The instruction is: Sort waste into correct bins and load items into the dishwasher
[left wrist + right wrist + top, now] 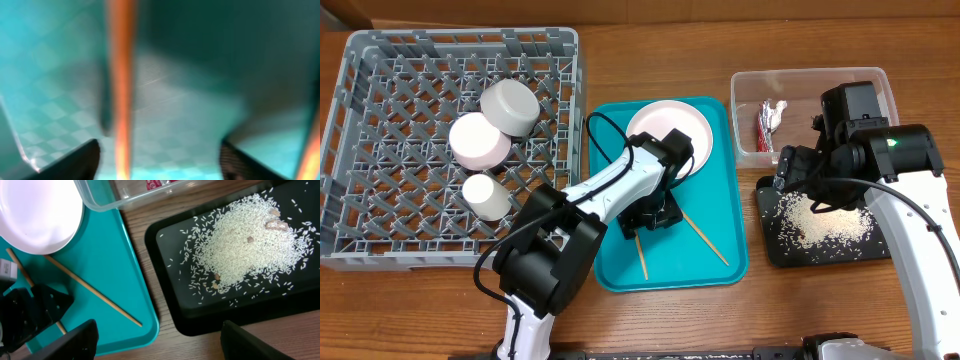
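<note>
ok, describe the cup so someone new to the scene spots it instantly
Start at the big grey dish rack on the overhead view's left. Three round pieces lie inside it. The cup is the smallest, white, nearest the robot, below the pinkish bowl and grey bowl.

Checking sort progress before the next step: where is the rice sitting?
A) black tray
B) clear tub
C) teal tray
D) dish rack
A: the rice heap lies on the black tray, while the clear tub beside it holds only the foil wrapper.
</note>
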Controlling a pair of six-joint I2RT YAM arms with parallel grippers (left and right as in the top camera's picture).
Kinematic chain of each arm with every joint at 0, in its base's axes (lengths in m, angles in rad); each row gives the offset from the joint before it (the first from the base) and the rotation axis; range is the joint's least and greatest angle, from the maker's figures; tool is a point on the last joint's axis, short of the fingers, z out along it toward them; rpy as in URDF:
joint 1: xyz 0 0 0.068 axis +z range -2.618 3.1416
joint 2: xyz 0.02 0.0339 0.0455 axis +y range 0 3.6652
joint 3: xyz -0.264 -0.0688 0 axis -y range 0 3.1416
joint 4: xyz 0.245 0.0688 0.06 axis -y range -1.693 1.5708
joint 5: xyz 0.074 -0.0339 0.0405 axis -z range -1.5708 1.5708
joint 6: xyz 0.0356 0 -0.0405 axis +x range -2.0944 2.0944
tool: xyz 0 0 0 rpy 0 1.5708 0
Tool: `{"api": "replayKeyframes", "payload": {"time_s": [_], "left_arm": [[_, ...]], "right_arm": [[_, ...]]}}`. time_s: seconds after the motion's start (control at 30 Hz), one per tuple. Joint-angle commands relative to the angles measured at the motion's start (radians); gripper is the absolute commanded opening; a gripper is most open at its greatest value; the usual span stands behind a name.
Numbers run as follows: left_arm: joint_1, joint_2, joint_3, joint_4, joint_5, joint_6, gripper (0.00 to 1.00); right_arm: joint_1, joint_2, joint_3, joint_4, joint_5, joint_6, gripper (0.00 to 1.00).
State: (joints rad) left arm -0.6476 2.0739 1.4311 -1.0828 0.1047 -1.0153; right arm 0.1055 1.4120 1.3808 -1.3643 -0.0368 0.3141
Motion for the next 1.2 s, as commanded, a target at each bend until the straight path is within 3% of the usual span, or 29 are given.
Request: {"api": "replayKeyframes", "payload": {"time_s": [0.0,0.4,0.8,1.17], "left_arm": [[0.003,0.032,-0.026,0.020,-0.063,-0.017,0.49],[0.003,0.032,-0.043,0.037,-0.059,-0.018,0.04],[0.055,-0.003,-0.023,-0.013,-0.100,0.035,0.04],[0.133,-0.286,0.040,0.010,-0.227,0.377,0.04]], "right_arm": [[-0.003,-0.009,0.007,-0.005,0.011,-0.004,0.80],[-0.003,-0.009,0.007,-0.011,0.011,-0.004,0.80],[-0.003,-0.009,0.007,-0.011,0.011,-0.005,0.80],[-0.003,-0.009,0.007,-0.010,0.011,-0.005,0.80]]}}
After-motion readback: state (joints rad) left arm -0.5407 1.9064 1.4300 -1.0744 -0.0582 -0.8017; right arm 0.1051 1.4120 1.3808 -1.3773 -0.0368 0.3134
